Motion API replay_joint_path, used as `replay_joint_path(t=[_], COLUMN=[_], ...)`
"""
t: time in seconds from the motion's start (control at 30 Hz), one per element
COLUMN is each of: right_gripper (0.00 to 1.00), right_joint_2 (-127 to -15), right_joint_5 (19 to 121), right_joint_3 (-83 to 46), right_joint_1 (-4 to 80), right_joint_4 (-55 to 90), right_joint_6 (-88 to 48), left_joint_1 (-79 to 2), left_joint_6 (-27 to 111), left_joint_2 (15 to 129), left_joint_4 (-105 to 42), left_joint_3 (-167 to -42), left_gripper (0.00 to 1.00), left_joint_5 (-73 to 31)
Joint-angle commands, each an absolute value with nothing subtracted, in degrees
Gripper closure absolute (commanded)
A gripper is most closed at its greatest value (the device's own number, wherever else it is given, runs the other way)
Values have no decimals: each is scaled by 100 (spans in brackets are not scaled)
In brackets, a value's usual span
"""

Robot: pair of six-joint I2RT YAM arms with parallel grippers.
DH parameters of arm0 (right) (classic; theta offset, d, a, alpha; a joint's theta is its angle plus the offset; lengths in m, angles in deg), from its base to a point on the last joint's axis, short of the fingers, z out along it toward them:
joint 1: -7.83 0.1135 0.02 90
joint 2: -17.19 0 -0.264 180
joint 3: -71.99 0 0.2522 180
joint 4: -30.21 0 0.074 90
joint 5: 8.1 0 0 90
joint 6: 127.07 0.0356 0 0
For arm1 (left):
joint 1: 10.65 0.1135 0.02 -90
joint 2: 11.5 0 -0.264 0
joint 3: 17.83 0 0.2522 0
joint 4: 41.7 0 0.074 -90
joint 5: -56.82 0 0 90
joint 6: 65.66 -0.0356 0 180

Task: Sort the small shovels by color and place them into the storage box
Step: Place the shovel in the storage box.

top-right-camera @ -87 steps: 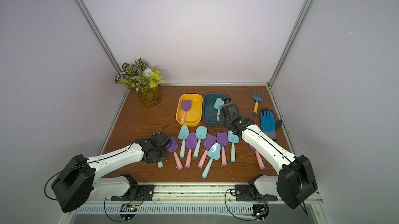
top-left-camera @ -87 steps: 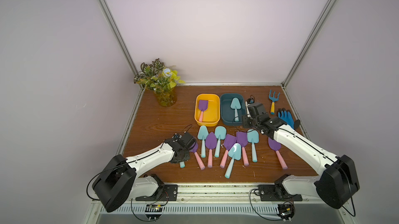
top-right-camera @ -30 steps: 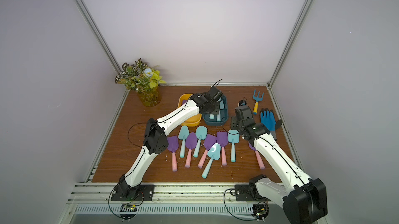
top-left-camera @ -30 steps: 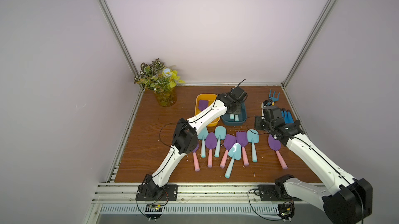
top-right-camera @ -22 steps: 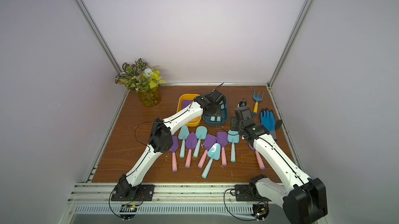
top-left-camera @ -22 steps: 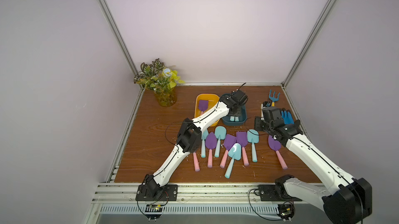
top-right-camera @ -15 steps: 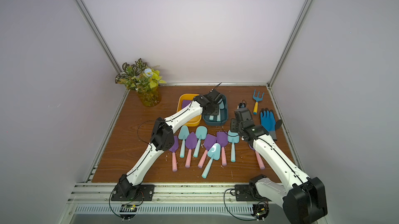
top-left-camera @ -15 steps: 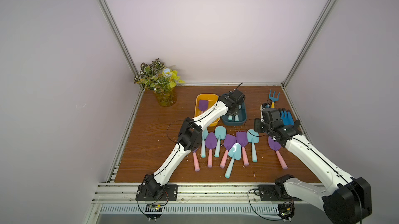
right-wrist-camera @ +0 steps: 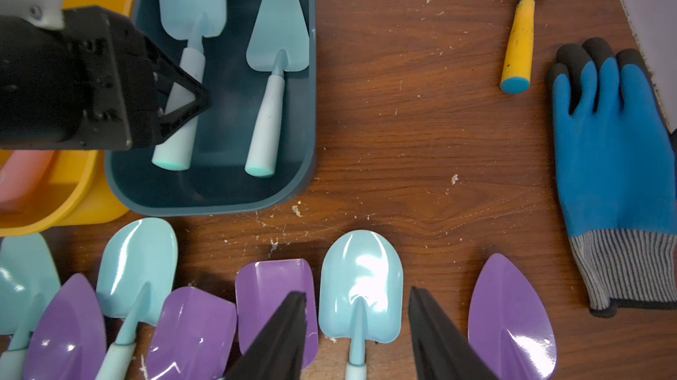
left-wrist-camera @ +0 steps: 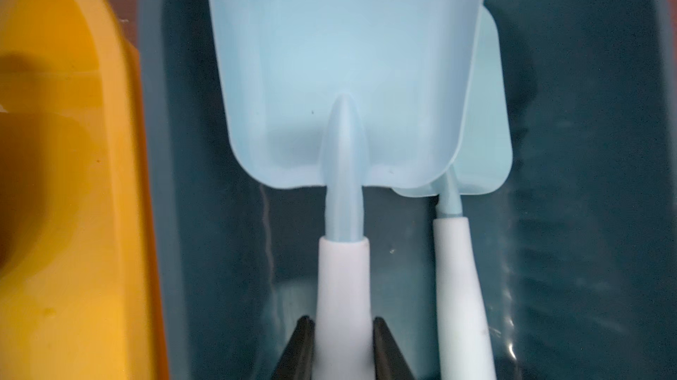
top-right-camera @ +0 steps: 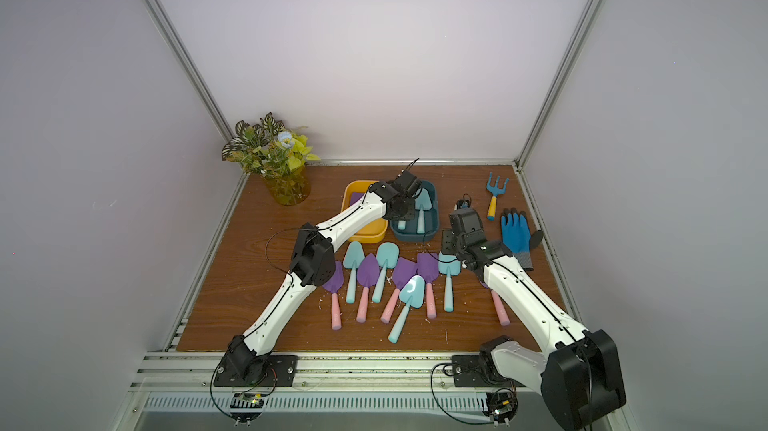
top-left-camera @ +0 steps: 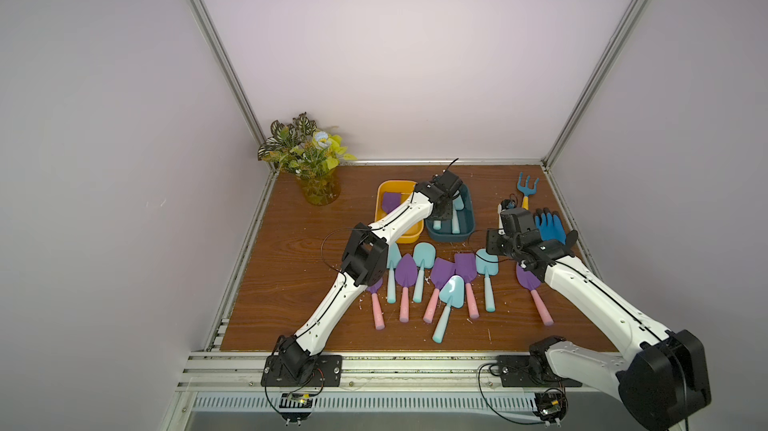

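Left gripper (left-wrist-camera: 342, 330) is clamped tight on the pale handle of a square-bladed light-blue shovel (left-wrist-camera: 340, 67). Its blade stretches out ahead of the fingers inside the dark teal bin (left-wrist-camera: 586, 140), with a pointed light-blue shovel (left-wrist-camera: 487, 140) just beside it. Right gripper (right-wrist-camera: 357, 305) is partly open with nothing in it, hovering over a round-bladed light-blue shovel (right-wrist-camera: 361, 279) on the table, purple shovels (right-wrist-camera: 271, 286) just outside its fingers.

**One high stereo pair, two wrist cameras**

Both top views look steeply down from high above the front rail and show the whole wooden table (top-left-camera: 291, 250). The left wrist camera sits very close inside the teal box (left-wrist-camera: 586, 213), facing along a light-blue shovel (left-wrist-camera: 344, 67). The right wrist camera looks down from mid-height and shows the same box.
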State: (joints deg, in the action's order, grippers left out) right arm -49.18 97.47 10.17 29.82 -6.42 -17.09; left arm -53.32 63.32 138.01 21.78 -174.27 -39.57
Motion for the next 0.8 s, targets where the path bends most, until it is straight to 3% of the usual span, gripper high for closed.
replay_joint_path(t=[0.0, 0.77], right_gripper=[48, 48], right_joint_2=[-4925, -4965], right_joint_5=[9686, 9692], right_joint_3=[1055, 1113], right_joint_1=[2963, 2905], right_joint_4=[-490, -432], right_joint_6=[-1665, -1721], left_joint_1=[-5310, -5283], left_joint_6=[6301, 6473], left_joint_2=[13910, 14160], left_joint_4=[2058, 1926], left_joint_3=[-17608, -17644], left_gripper=[91, 86], left_joint_5=[-3819, -3598])
